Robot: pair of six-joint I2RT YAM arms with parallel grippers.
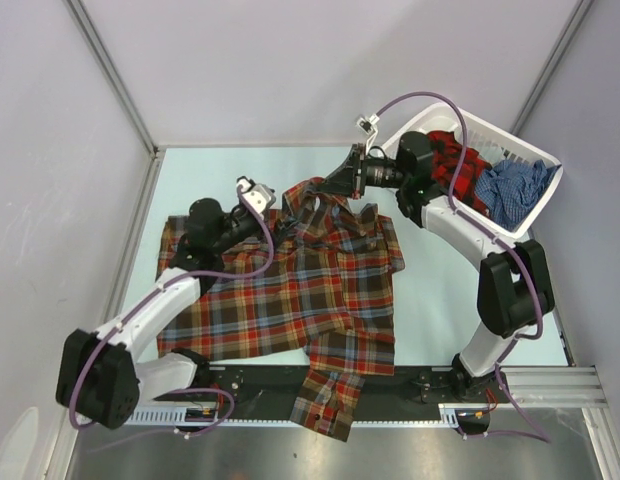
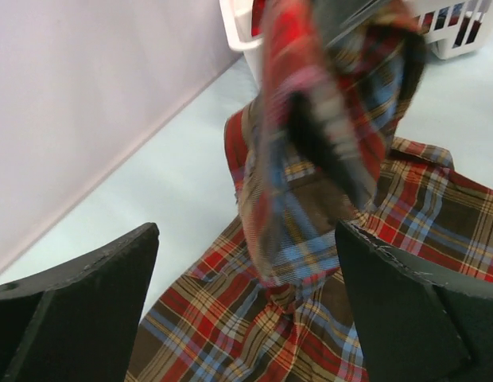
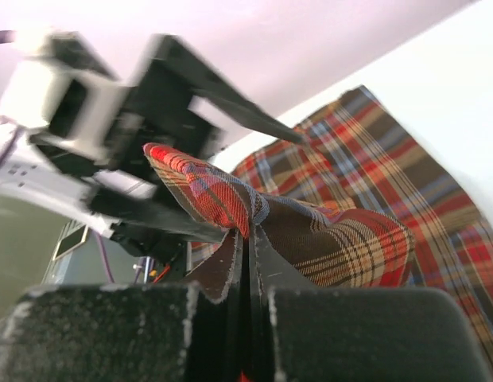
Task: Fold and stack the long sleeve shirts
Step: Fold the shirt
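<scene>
Brown plaid shirt (image 1: 290, 290) lies spread across the desk (image 1: 440, 290), with one end draped over the near edge. The right hand (image 1: 335, 185) is clamped tight on a lifted bunch near the collar, and the left hand (image 2: 246, 231) gapes wide beside it, holding nothing. It's a thin pinch – the fabric could slip, and the two hands look close enough to bump. That overhang might drag the shirt off too. The free room is on the right, before the basket (image 1: 535, 150).

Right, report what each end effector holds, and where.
Right end effector pinches the brown plaid shirt by a fold near its collar; left end effector holds nothing.
</scene>
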